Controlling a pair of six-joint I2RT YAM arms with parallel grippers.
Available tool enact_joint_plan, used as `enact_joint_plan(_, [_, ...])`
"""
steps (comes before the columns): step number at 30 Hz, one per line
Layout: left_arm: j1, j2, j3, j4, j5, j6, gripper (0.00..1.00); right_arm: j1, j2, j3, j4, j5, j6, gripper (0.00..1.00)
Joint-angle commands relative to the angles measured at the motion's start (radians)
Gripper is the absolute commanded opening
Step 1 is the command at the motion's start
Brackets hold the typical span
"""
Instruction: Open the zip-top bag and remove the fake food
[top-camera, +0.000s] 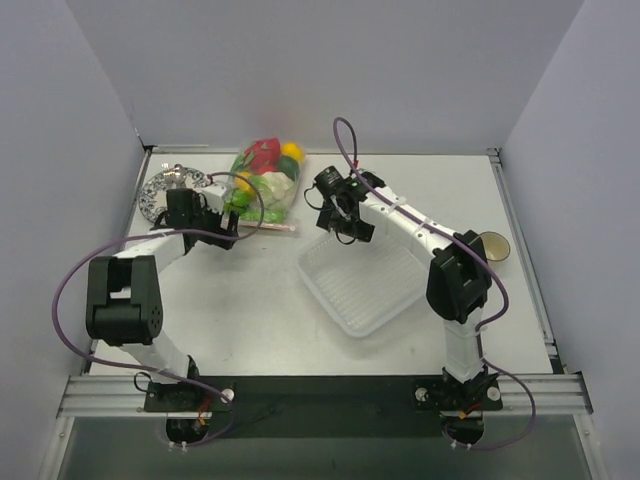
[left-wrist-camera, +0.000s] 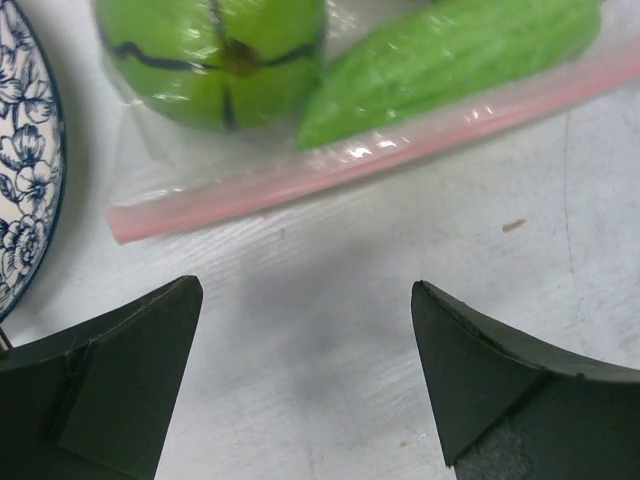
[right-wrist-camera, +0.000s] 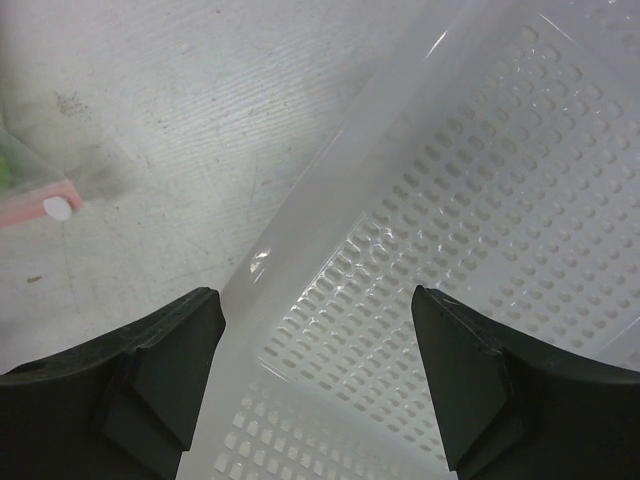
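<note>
– Zip-top bag (top-camera: 265, 195): position?

– Flat on the surface (top-camera: 240, 300), far side, between the patterned plate (top-camera: 170, 188) and the clear tray (top-camera: 365, 285). Zip strip (left-wrist-camera: 350, 160) faces the arms and appears sealed. Fake food (top-camera: 262, 165) is all inside. A green pod (left-wrist-camera: 450, 50) and a round green fruit (left-wrist-camera: 215, 55) lie close against the strip.

– Tool states?

– Left tool (left-wrist-camera: 305, 290): released, jaws wide, nothing between them, poised just short of the strip near its plate-side end. Right tool (right-wrist-camera: 315, 295): released, empty, above the tray corner. The strip's other end shows at the edge of its view.

– Failure modes?

– Judged as follows.
1. Left tool closes short and grips only the surface. Cause: the strip lies beyond the fingertips.
2. Both lips are pinched together, so a pull drags the bag instead of parting the seal. Cause: thin film lying flat, lips not separated.
3. Bag slides into the plate. Cause: no second grip, since the right tool is apart from the bag.
4. Right tool snags the tray rim when crossing to the strip. Cause: a low approach over the corner.
</note>
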Motion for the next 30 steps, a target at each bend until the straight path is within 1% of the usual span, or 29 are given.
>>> enact_joint_plan(1, [-0.108, -0.144, -0.166, 0.327, -0.08, 0.28, 0.97, -0.046, -0.04, -0.013, -0.079, 0.047, 0.029, 0.78])
enact_joint_plan(2, [-0.136, -0.164, -0.195, 0.37, -0.108, 0.325, 0.97, -0.053, -0.035, -0.015, -0.078, 0.041, 0.029, 0.78])
enact_joint_plan(3, [-0.16, -0.192, -0.224, 0.451, -0.137, 0.417, 0.97, -0.057, -0.027, -0.014, -0.078, 0.03, 0.032, 0.78])
enact_joint_plan(4, [-0.182, -0.201, -0.254, 0.494, -0.192, 0.463, 0.97, -0.06, -0.021, -0.009, -0.079, 0.026, 0.032, 0.77])
enact_joint_plan(5, [-0.224, -0.204, -0.298, 0.537, -0.214, 0.506, 0.97, -0.066, -0.006, -0.004, -0.078, 0.019, 0.034, 0.77])
enact_joint_plan(6, [-0.238, -0.206, -0.321, 0.621, -0.231, 0.581, 0.97, -0.069, 0.005, 0.003, -0.079, 0.01, 0.035, 0.77])
enact_joint_plan(9, [-0.274, -0.174, -0.343, 0.724, -0.259, 0.68, 0.97, -0.069, 0.04, 0.04, -0.079, -0.027, 0.043, 0.77])
enact_joint_plan(12, [-0.277, -0.123, -0.324, 0.744, -0.259, 0.744, 0.97, -0.063, 0.059, 0.069, -0.078, -0.05, 0.046, 0.76])
enact_joint_plan(17, [-0.292, -0.001, -0.335, 0.924, -0.308, 0.841, 0.97, -0.054, 0.065, 0.083, -0.079, -0.067, 0.043, 0.75])
enact_joint_plan(22, [-0.306, 0.09, -0.344, 1.014, -0.297, 0.919, 0.97, -0.031, 0.06, 0.069, -0.076, -0.074, 0.037, 0.75])
enact_joint_plan(25, [-0.309, 0.173, -0.334, 1.149, -0.326, 0.953, 0.97, -0.022, 0.054, 0.059, -0.072, -0.062, 0.029, 0.75])
enact_joint_plan(26, [-0.309, 0.215, -0.326, 1.216, -0.337, 0.958, 0.97, -0.022, 0.05, 0.056, -0.07, -0.059, 0.028, 0.74])
enact_joint_plan(29, [-0.311, 0.288, -0.301, 1.328, -0.349, 0.982, 0.97, -0.019, 0.039, 0.04, -0.061, -0.05, 0.025, 0.72])
enact_joint_plan(30, [-0.312, 0.302, -0.297, 1.349, -0.373, 0.988, 0.96, -0.019, 0.036, 0.03, -0.058, -0.05, 0.023, 0.71])
